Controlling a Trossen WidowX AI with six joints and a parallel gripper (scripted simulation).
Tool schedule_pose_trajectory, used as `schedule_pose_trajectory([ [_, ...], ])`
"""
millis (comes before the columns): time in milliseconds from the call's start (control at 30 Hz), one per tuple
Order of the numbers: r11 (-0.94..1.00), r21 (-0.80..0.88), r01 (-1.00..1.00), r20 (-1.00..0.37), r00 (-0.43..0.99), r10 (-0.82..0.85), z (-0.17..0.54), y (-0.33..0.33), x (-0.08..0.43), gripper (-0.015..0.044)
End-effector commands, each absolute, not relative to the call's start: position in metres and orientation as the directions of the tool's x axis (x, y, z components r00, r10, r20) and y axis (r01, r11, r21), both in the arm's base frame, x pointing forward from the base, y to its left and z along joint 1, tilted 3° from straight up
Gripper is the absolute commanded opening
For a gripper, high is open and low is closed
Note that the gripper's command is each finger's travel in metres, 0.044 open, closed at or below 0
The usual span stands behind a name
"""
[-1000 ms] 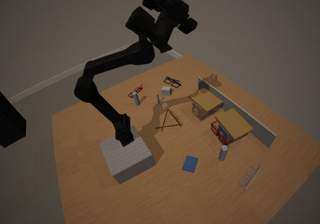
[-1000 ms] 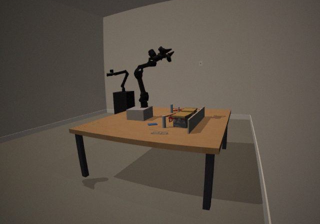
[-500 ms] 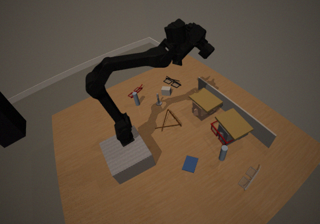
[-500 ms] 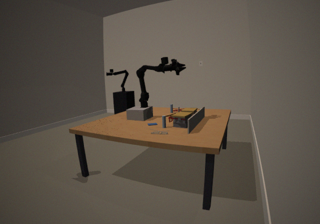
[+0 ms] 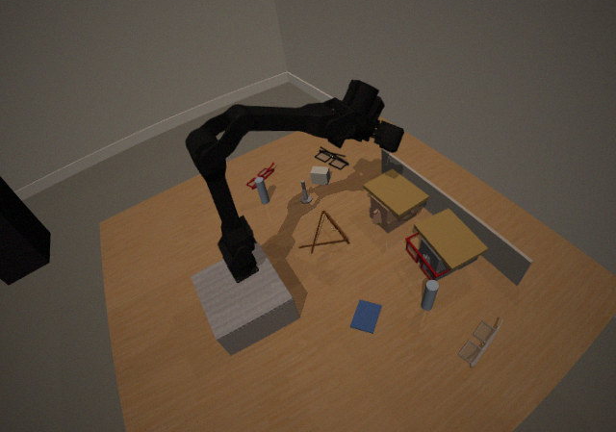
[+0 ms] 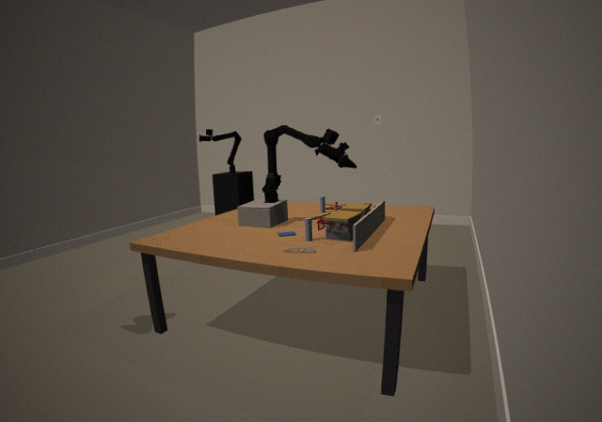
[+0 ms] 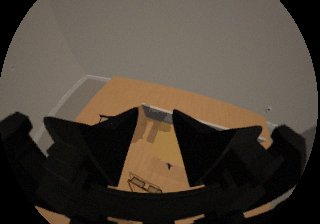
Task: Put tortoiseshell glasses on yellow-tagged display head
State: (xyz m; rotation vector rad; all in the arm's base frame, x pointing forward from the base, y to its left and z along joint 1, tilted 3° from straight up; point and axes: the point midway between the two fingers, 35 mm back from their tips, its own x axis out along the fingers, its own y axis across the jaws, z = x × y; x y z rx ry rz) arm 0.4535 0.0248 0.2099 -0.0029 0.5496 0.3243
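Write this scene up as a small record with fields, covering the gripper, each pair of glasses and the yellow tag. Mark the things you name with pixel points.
gripper: open, raised above the table, nothing between its fingers; gripper (image 5: pixel 389 136) (image 6: pixel 355 165) (image 7: pixel 155 112)
target: tortoiseshell glasses (image 5: pixel 336 226) (image 7: pixel 145 185), on the table
red glasses by a display head: red glasses (image 5: pixel 420 254) (image 6: pixel 321 225), at the front of the head nearer the blue pad (image 5: pixel 367 316) (image 6: pixel 287 234)
other glasses: second red pair (image 5: pixel 269 172), black pair (image 5: pixel 331 158), clear pair (image 5: pixel 483 341) (image 6: pixel 298 248)
yellow tag: cannot tell
task status: glasses not placed
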Motion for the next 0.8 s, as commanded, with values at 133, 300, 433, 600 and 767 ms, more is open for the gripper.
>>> schedule_pose_trajectory([
  [133, 0.761, -0.183, -0.622, -0.840, 0.502, 0.208, 0.091, 0.050, 0.407, 0.0200],
  [300, 0.527, -0.194, -0.827, -0.946, 0.300, 0.123, 0.043, 0.056, 0.367, 0.0200],
  [433, 0.282, -0.111, -0.953, -0.992, 0.125, 0.033, 0.013, 0.057, 0.330, 0.0200],
  [600, 0.104, -0.014, -0.994, -0.999, 0.011, -0.037, -0.003, 0.055, 0.305, 0.0200],
  [767, 0.104, -0.015, -0.994, -0.999, 0.011, -0.037, -0.003, 0.060, 0.308, 0.0200],
])
